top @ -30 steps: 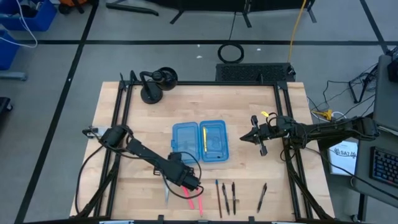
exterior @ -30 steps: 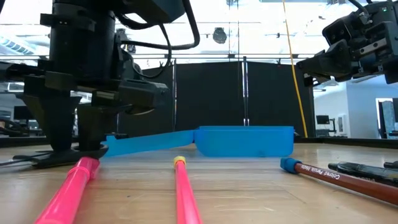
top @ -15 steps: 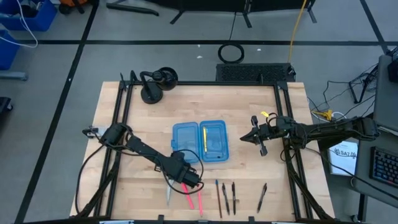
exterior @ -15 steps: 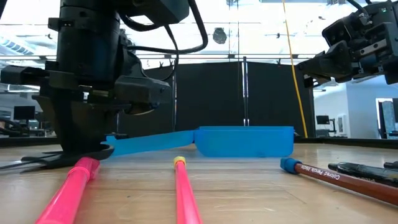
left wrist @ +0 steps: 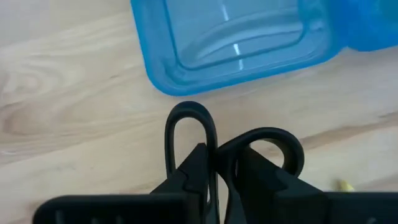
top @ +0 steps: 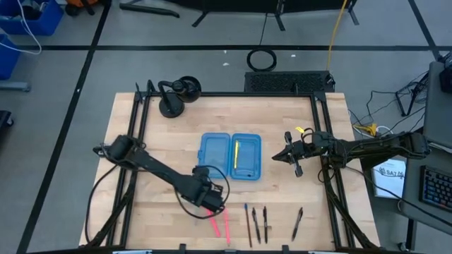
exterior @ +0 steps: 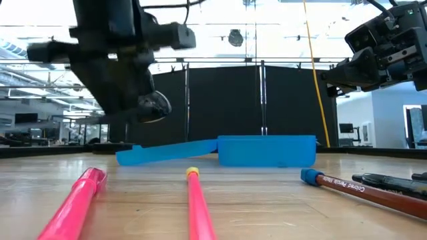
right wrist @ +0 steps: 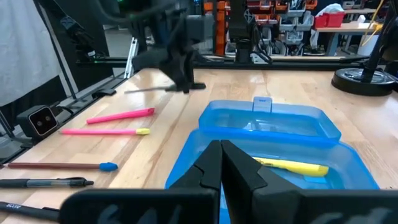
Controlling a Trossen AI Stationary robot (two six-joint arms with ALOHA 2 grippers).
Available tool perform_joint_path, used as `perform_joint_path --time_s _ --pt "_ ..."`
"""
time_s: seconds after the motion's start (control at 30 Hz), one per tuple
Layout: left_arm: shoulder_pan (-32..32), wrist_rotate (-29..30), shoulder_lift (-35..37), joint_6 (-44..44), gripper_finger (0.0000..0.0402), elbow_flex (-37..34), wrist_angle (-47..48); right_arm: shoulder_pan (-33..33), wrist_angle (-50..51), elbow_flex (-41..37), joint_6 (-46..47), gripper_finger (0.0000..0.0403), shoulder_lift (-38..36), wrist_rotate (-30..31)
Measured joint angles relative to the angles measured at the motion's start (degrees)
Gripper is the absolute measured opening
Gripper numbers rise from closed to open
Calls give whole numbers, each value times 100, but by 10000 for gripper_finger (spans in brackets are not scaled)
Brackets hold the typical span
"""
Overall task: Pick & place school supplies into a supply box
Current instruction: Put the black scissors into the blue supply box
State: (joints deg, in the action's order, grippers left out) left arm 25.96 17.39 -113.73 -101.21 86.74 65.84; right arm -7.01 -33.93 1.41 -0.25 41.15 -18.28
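The translucent blue supply box (top: 231,156) lies open in the middle of the table. A yellow pencil (top: 236,155) rests in its right half. My left gripper (top: 210,200) hovers near the box's near-left corner, shut on black-handled scissors (left wrist: 189,124). The right wrist view shows these scissors (right wrist: 163,88) roughly level above the wood. Two pink markers (top: 220,226) and several dark pens (top: 256,224) lie along the near edge. My right gripper (top: 286,156) waits shut above the table, right of the box. My left gripper pinches the scissors between its two fingers (left wrist: 186,180) just behind the black handle loops (left wrist: 273,146), which stick out past the fingertips. It comes from above. The scissors are lifted clear of the table, blades (right wrist: 146,89) about level.
A black round-based stand (top: 173,106) sits at the far-left corner. A brown pencil with a blue cap (exterior: 360,189) and another pen (top: 298,223) lie near the pens. Black frame rails run along the left and right sides. Bare wood shows left of the box.
My left gripper has risen from the table near the markers and moved a little toward the box, taking the scissors with it. They lay flat left of the pink markers a second ago and now hang clear in the shut fingers.
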Motion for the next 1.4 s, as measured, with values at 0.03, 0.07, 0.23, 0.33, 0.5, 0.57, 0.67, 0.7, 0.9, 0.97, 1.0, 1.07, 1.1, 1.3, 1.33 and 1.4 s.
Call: perform_joint_path --time_s 0.03,0.07,0.23,0.33,0.5,0.57,0.67,0.7,0.9,0.97,1.0,1.07,1.1,1.3,1.33,1.4 --pt "17 68 107 -4 61 -9 2 0 2 2 0 0 2 0" --pt "38 149 206 -3 61 -13 -19 0 -2 1 1 0 1 0" --pt "-220 608 821 398 61 4 -746 0 -58 0 2 0 -2 0" --pt "-639 757 1056 1312 61 8 -1585 0 -92 0 2 0 0 2" --pt "-1638 226 996 2879 61 13 -2884 0 -166 0 90 0 0 5" --pt "-2040 40 916 3312 61 15 -3365 0 -183 0 109 0 0 4" --pt "-2546 -135 700 3641 61 17 -3705 0 -182 0 111 0 0 4" --pt "-2673 -147 578 3674 61 19 -3797 0 -182 0 111 0 0 3" --pt "-2994 -390 -172 3621 61 17 -4296 0 -182 0 136 0 0 0" --pt "-3034 -481 -340 3620 61 84 -4417 0 -178 0 137 0 0 0" --pt "-3048 -473 -390 3620 61 136 -4458 0 -180 0 138 0 0 0" --pt "-3077 -415 -482 3686 61 312 -4474 0 -179 0 137 0 0 -2" --pt "-3097 -411 -523 3747 61 394 -4487 0 -179 0 138 0 0 -2" --pt "-3200 -333 -608 4071 61 847 -4434 0 -181 0 137 0 0 -3" --pt "-3208 -315 -593 4060 61 885 -4388 0 -181 0 136 0 0 -4" --pt "-3207 -189 -582 3863 61 892 -4102 0 -181 0 137 0 -1 -4"
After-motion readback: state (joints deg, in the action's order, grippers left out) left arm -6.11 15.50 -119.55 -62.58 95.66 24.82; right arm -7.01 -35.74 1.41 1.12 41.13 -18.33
